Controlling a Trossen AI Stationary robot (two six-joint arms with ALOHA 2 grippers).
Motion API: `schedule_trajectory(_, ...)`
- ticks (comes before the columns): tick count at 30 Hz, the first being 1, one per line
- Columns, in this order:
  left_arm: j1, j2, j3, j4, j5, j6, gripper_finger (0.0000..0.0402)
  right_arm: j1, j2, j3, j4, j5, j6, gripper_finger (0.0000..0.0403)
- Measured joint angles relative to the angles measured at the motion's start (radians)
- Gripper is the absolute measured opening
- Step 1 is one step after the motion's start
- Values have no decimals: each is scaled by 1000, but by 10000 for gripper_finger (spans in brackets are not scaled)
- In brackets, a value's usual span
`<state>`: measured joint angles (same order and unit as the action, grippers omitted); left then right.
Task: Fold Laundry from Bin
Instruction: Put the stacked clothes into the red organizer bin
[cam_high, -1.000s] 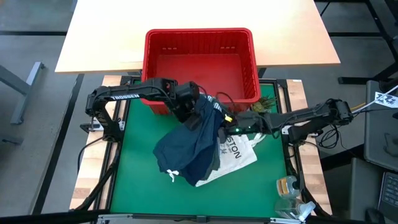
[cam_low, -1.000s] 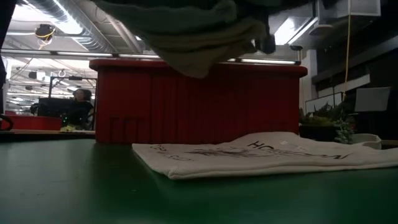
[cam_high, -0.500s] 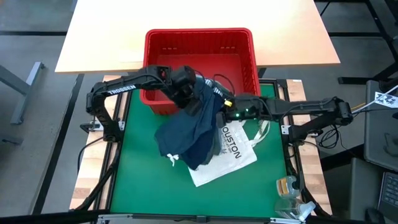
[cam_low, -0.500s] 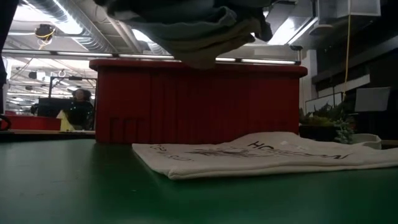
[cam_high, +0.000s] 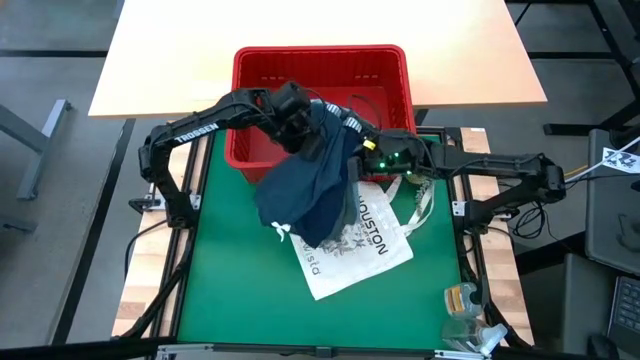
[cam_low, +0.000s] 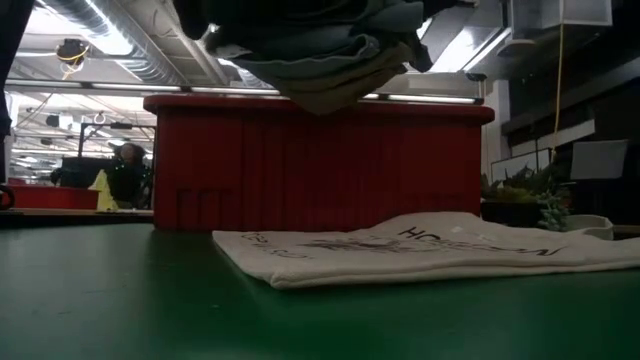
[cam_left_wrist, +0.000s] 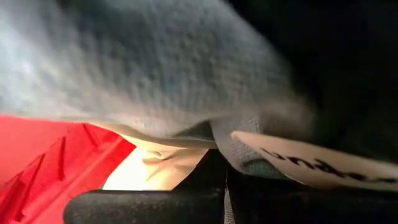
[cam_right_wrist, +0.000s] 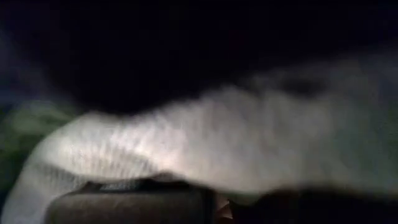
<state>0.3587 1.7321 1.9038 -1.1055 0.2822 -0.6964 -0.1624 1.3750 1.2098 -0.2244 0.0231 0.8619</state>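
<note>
A bundle of laundry (cam_high: 310, 190), mostly navy with a white-lettered waistband (cam_left_wrist: 311, 165), hangs in the air over the near wall of the red bin (cam_high: 320, 90) and the green mat. My left gripper (cam_high: 298, 118) is shut on its upper left part. My right gripper (cam_high: 358, 152) is shut on its upper right part. In the low view the bundle's underside (cam_low: 310, 50) hangs above the bin (cam_low: 320, 165). My left gripper pinches bunched cloth at the bundle's top (cam_left_wrist: 214, 146) between its two shut fingers, slanting down from the table's left. How many layers it has, I cannot tell. The laundry hangs below it, clear of the mat. My right gripper is shut on cloth at the bundle's upper right edge (cam_right_wrist: 186, 171), reaching in almost level from the table's right. The cloth drapes over the fingers and hides the place of contact. The bundle hangs clear of the table.
A white tote bag (cam_high: 365, 240) printed with dark letters lies flat on the green mat (cam_high: 230, 290) under and to the right of the bundle. A small plant (cam_high: 432, 160) stands by the bin's right corner. A person (cam_low: 125, 170) shows in the room behind.
Both grippers have gone up and toward the table's far edge, carrying the bundle toward the bin. The bundle stays hanging between them and has moved off the tote bag, which has not moved and now shows more of its print.
</note>
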Motion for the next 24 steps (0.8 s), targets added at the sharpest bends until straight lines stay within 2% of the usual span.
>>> schedule_trajectory(12, 111, -1, 0, 99, -6, 18, 0, -128, 11, 0, 123, 22, -3, 21)
schedule_trajectory(24, 220, -2, 0, 169, -31, 44, 0, -249, 112, 0, 436, 11, 8, 20)
